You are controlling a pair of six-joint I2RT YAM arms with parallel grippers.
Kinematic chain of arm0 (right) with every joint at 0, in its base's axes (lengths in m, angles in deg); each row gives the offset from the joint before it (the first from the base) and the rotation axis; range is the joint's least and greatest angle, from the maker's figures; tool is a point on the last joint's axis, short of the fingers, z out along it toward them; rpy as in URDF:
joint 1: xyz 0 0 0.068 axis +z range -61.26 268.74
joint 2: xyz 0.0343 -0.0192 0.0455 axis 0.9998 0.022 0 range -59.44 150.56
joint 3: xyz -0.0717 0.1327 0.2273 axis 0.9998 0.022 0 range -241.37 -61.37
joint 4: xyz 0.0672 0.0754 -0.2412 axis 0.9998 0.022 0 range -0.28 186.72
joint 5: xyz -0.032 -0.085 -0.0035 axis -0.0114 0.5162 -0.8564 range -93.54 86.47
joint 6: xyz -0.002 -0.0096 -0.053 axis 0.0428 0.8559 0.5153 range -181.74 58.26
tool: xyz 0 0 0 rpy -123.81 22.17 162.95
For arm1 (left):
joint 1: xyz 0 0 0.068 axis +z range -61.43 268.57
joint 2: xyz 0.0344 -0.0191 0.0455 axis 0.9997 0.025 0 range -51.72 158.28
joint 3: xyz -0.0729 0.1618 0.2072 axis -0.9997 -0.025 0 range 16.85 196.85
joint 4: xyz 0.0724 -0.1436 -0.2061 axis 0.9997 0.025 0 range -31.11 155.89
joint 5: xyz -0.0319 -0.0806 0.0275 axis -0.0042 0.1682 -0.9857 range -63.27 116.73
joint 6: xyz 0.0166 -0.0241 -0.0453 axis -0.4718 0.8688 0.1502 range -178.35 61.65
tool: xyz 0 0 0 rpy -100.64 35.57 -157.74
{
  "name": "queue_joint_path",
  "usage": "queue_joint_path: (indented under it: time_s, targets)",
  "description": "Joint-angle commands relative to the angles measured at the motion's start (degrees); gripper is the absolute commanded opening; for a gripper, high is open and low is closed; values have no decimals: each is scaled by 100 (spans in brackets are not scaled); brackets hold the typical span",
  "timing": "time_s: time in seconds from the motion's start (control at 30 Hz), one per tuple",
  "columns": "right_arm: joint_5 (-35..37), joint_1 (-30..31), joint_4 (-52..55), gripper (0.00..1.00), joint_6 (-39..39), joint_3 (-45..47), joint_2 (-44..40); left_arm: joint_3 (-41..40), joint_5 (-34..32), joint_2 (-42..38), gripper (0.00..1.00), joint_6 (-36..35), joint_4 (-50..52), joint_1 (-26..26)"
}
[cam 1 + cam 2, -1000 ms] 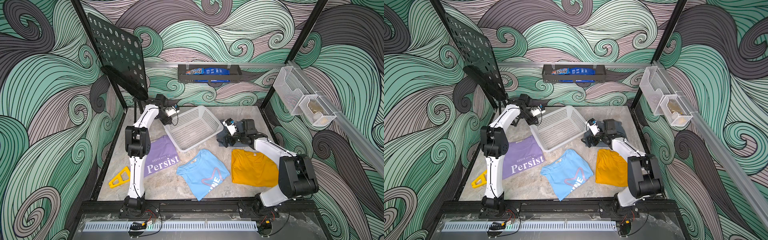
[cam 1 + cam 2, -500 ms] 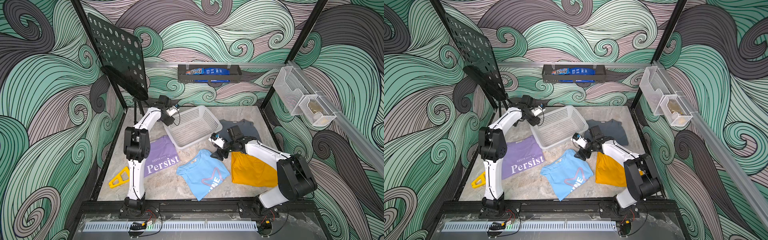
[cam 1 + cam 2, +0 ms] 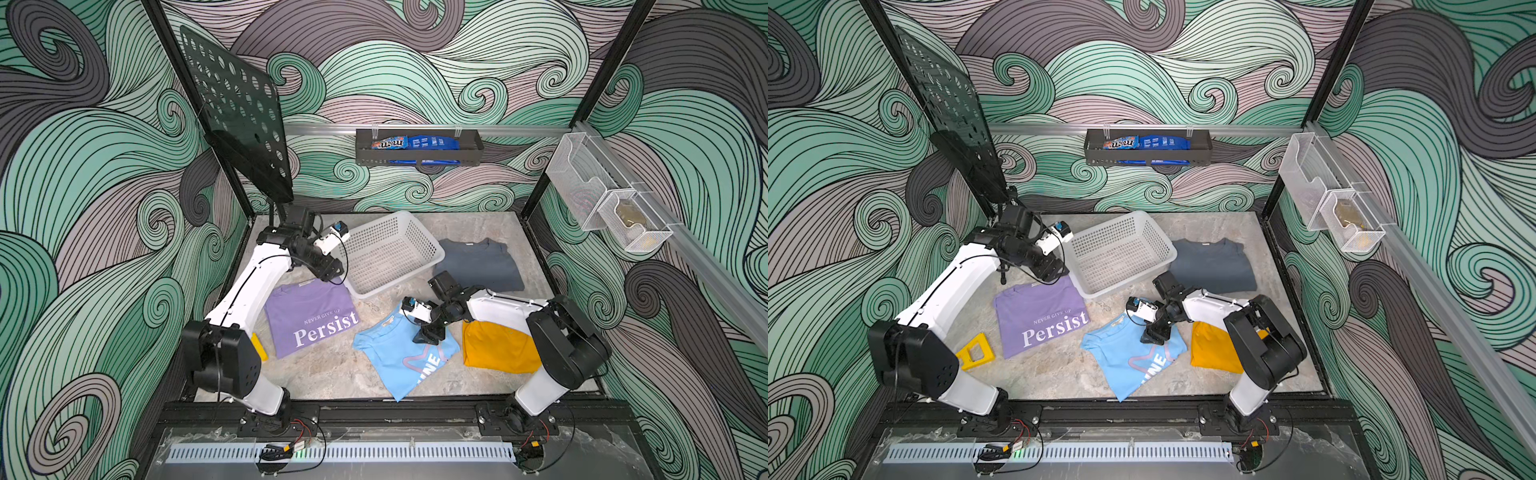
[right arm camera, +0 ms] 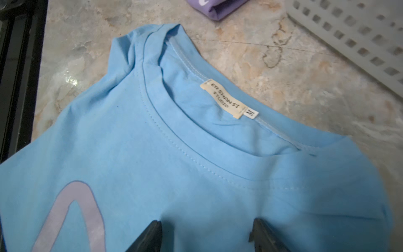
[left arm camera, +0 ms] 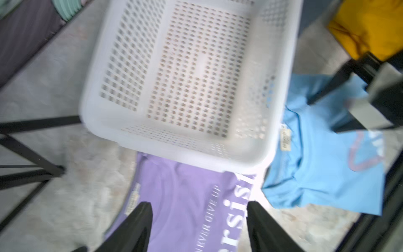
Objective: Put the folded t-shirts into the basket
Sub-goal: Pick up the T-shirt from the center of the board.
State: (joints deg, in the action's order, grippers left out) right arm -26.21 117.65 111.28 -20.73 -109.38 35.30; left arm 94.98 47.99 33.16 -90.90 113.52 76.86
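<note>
I see the white basket sitting empty on the counter. The grey tee lies just beside the basket, on the right arm's side. In front of the basket, toward the arm bases, lie the lavender tee, close under its front corner, the light blue tee and, farther off, the mustard tee. The left end effector hangs at the basket's front corner, over the lavender tee's collar edge. The right end effector points down onto the light blue tee, in front of the basket.
</note>
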Motion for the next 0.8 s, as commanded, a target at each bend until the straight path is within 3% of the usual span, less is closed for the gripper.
queue_joint_path:
  time_s: [0.0, 0.13, 0.33, 0.47, 0.63, 0.77]
  targets:
    - [51, -506, 253, 66, -8, 202, -169, -811, 946, -690, 71, -207, 557, -299]
    - [-20, -759, 361, 64, 3, 490, -465, -1578, 1140, -1256, 71, -515, 503, -980]
    - [-494, -932, 557, 68, -185, 308, -816, -2308, 382, -1343, 73, -276, -470, -1803]
    - [-824, -1221, 564, 77, -487, -120, -786, -2543, -26, -907, 74, -90, -1154, -2231]
    - [-273, -1329, 17, 81, -1188, -291, -512, -2445, -413, -128, 75, 172, -1840, -2584]
    - [-116, -1305, -103, 82, -1303, -363, -208, -2041, -944, 578, 81, 59, -1698, -2974]
